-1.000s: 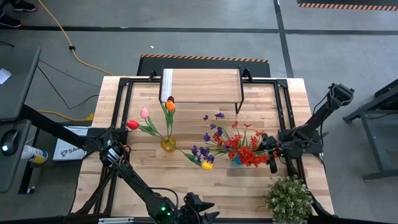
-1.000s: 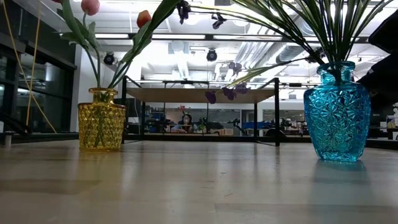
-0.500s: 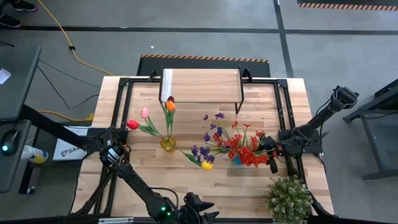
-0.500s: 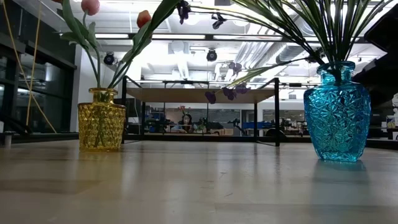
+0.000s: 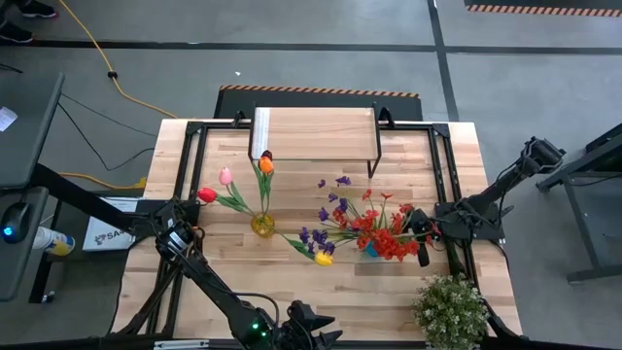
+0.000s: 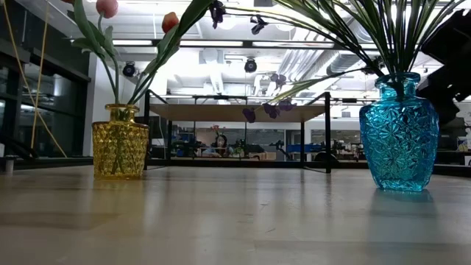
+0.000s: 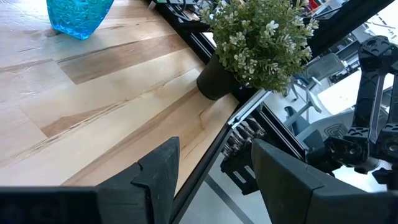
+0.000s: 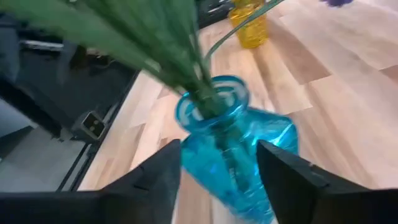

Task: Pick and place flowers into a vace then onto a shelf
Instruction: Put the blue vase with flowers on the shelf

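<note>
A blue glass vase (image 6: 399, 132) (image 8: 236, 155) stands on the table and holds red and purple sprays (image 5: 379, 233). Left of it a yellow vase (image 5: 262, 226) (image 6: 120, 140) holds pink, red and orange tulips (image 5: 265, 165); a yellow tulip (image 5: 324, 259) leans low between the vases. The shelf (image 5: 314, 134) stands at the far edge with nothing on it. My right gripper (image 5: 420, 248) (image 8: 219, 146) is open just right of the blue vase, its fingers pointing at it and not touching it. My left gripper (image 7: 214, 149) (image 5: 309, 331) waits open at the near edge.
A bushy potted plant (image 5: 452, 311) (image 7: 258, 37) stands at the near right corner, close to my right arm. A black metal frame (image 5: 442, 175) runs along the table's edges. Bare wood lies between the vases and the near edge.
My right arm has swung a little; in the low view its dark hand beside the blue vase has shifted, and the elbow has moved toward the right. Both vases and their flowers stand where they were.
</note>
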You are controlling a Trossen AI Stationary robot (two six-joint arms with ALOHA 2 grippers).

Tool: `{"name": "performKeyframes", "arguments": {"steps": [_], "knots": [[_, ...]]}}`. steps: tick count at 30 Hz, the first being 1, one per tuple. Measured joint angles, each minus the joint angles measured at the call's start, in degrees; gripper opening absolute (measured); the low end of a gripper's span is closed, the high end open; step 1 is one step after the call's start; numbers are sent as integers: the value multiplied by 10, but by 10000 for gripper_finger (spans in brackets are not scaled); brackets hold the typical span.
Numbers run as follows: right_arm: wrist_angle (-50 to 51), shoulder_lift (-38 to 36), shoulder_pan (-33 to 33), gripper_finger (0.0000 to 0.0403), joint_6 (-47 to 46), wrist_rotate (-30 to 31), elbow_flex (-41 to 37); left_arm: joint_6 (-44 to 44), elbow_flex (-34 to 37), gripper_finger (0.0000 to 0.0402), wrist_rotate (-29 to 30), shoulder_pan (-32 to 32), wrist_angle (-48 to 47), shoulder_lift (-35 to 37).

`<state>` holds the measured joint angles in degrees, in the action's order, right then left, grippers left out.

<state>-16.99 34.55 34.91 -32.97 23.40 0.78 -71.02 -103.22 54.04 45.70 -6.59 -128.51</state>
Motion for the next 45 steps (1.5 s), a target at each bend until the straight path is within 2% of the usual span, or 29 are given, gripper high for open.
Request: {"name": "performKeyframes", "arguments": {"steps": [4, 8, 18, 28, 37, 45], "knots": [[0, 0, -6, 247, 0, -7, 0, 0, 0, 232, 0, 0, 0, 0], [0, 2, -8, 267, -2, -28, 0, 0, 0, 232, 0, 0, 0, 0], [-18, 51, -8, 269, 0, 0, 0, 0, 0, 232, 0, 0, 0, 0], [-83, 107, -11, 273, 19, 9, 0, 0, 0, 232, 0, 0, 0, 0], [-144, 150, -35, 279, 34, -7, 0, 0, 0, 232, -10, 0, 0, 0], [-155, 170, -53, 280, 41, -28, 0, 0, 0, 232, -12, 0, 0, 0]]}}
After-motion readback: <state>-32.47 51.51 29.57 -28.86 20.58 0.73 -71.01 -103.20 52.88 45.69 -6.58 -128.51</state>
